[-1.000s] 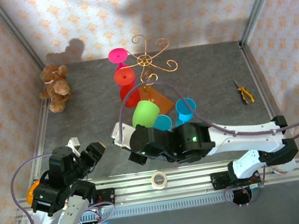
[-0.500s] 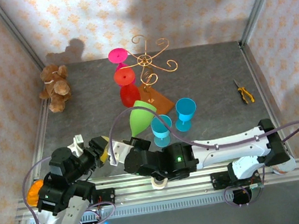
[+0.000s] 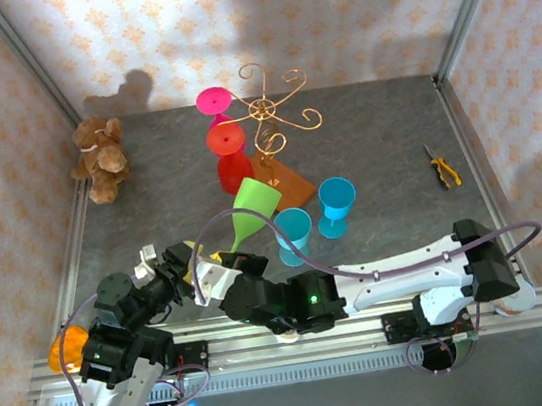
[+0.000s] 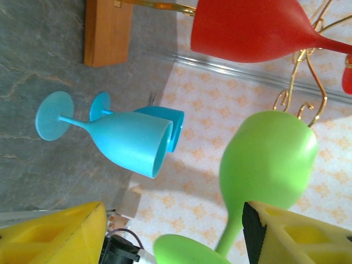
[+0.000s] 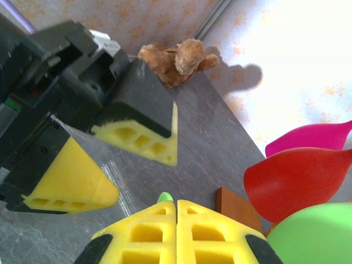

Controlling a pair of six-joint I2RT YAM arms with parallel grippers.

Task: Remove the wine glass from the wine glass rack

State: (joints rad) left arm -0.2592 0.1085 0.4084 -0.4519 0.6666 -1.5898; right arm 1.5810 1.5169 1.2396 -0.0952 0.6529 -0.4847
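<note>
From above, the copper-gold wire wine glass rack [image 3: 277, 119] with its curled arms stands at the far middle of the grey table [image 3: 383, 137] on its flat orange-brown wooden base. A pink wine glass [image 3: 213, 100] and a red wine glass [image 3: 236, 172] sit at its left side. The opaque lime-green wine glass [image 3: 254, 205] is off the rack, up in the air and tilted. Its bowl points towards the rack and its stem runs down to the near left, where the right gripper [image 3: 225, 267] is clamped on it. Just left of that, the left gripper [image 3: 181, 264] faces it with jaws apart. Two turquoise blue wine glasses [image 3: 334, 199] stand upright on the table just right of the green one. A brown teddy bear [image 3: 100, 158] sits far left, and yellow-handled pliers [image 3: 442, 167] lie at the right. Over to the left wrist camera: its two yellow fingers stand wide, with the green stem and foot between them. The stem is close by one finger, and I cannot tell whether it touches. On to the right wrist camera: its yellow fingers are pressed together with a sliver of green at their tips. The left gripper's spread fingers are right in front, and the teddy bear is beyond them.
</note>
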